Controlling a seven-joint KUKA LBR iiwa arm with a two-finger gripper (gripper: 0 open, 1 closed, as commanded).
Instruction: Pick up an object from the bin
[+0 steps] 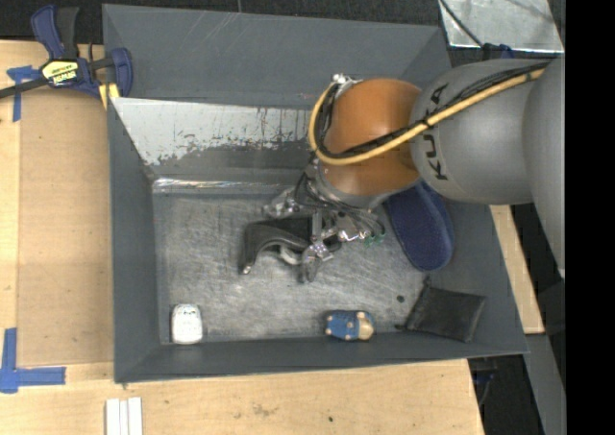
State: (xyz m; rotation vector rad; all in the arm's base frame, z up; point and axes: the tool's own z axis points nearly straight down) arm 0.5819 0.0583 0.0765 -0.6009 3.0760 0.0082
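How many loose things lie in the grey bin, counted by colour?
White: 1, small rounded block
Blue and yellow: 1, small rounded toy
Dark blue: 1, oval pad
Black: 1, flat rectangular slab
Total: 4

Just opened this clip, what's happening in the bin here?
The KUKA arm's gripper is down near the middle of the grey metal bin; whether it grips anything cannot be told. A dark blue oval pad lies beside it, under the arm. Along the near wall lie a small white block, a small blue-and-yellow piece and a flat black rectangle.
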